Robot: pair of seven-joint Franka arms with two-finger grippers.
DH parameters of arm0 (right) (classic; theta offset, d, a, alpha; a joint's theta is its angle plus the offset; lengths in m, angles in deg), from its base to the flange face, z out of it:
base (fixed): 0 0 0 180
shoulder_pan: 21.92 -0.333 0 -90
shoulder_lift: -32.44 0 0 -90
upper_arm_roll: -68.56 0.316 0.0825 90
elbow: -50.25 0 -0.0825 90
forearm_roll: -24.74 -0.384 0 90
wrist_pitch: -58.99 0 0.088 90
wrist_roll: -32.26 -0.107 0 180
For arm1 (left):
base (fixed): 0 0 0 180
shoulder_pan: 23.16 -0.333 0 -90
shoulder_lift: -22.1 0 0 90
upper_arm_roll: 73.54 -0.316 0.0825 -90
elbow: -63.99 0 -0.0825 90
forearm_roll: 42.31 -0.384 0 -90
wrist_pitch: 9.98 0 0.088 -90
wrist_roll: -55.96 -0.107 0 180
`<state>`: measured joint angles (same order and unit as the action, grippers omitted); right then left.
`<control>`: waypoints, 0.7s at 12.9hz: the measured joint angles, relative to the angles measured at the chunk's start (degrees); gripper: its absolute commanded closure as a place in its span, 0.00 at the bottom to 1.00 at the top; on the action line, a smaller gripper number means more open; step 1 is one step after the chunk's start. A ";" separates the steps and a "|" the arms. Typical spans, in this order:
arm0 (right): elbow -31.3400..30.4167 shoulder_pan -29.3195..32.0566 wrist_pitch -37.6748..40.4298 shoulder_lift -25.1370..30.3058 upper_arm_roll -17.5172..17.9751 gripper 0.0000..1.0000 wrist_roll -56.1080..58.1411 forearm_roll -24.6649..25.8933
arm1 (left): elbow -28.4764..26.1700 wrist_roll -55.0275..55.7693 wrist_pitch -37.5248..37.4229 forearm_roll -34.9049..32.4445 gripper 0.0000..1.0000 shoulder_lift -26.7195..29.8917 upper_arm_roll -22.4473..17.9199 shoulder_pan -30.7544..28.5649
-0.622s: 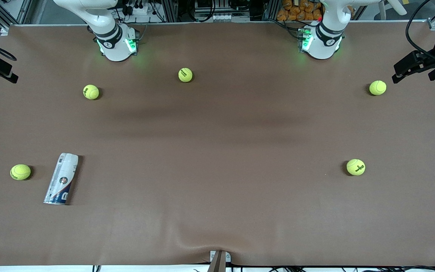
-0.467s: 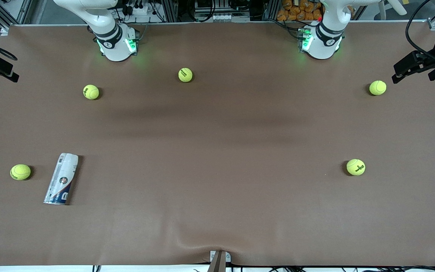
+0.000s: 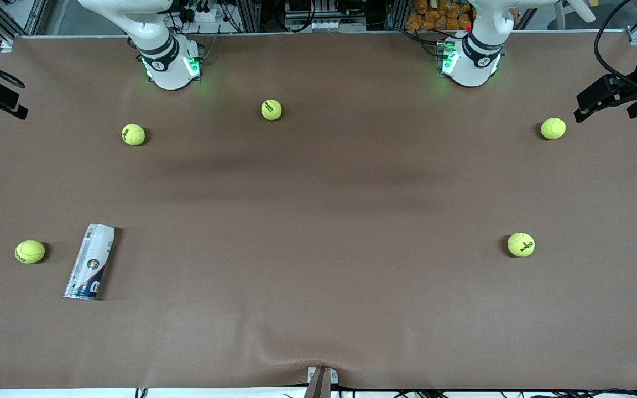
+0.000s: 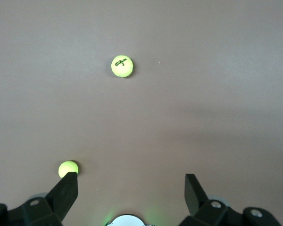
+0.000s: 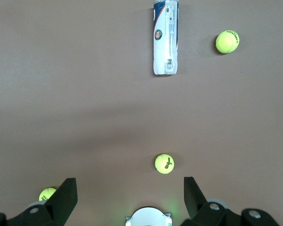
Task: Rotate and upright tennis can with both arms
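Observation:
The tennis can (image 3: 90, 261) lies on its side on the brown table, toward the right arm's end and near the front camera. It also shows in the right wrist view (image 5: 165, 36), with its white and dark blue label and small red logo up. My right gripper (image 5: 129, 179) is open and empty, high over the table by its base, well apart from the can. My left gripper (image 4: 130, 175) is open and empty, high over its own end of the table. Both grippers show at the side edges of the front view; the arm bases (image 3: 169, 63) (image 3: 470, 61) do too.
Several yellow-green tennis balls lie scattered. One ball (image 3: 30, 251) is beside the can, one (image 3: 133, 134) and another (image 3: 271, 109) are near the right arm's base, and two (image 3: 553, 128) (image 3: 521, 244) are toward the left arm's end. Black grippers stick in at both table ends.

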<state>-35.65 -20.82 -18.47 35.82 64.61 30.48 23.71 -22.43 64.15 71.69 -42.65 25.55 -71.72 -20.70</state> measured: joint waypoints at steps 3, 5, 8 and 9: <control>-0.21 0.00 -0.13 -0.61 -0.07 0.00 0.00 0.00 | 0.01 0.00 0.00 0.00 0.00 0.00 0.12 0.07; -1.67 0.00 -2.59 -1.86 -0.25 0.00 0.00 0.01 | 0.05 0.00 0.00 0.00 0.00 0.00 0.12 0.07; -7.69 0.07 -10.72 -3.60 -0.62 0.00 0.00 0.04 | 0.09 0.00 0.00 0.00 0.00 -0.01 0.18 0.18; -9.79 0.08 -13.48 -3.98 -0.68 0.00 0.00 0.05 | 0.11 0.00 0.00 0.00 0.00 -0.01 0.19 0.24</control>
<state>-45.44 -20.74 -31.95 31.84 63.93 30.48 23.76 -22.32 64.14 71.70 -42.65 25.54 -71.53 -20.46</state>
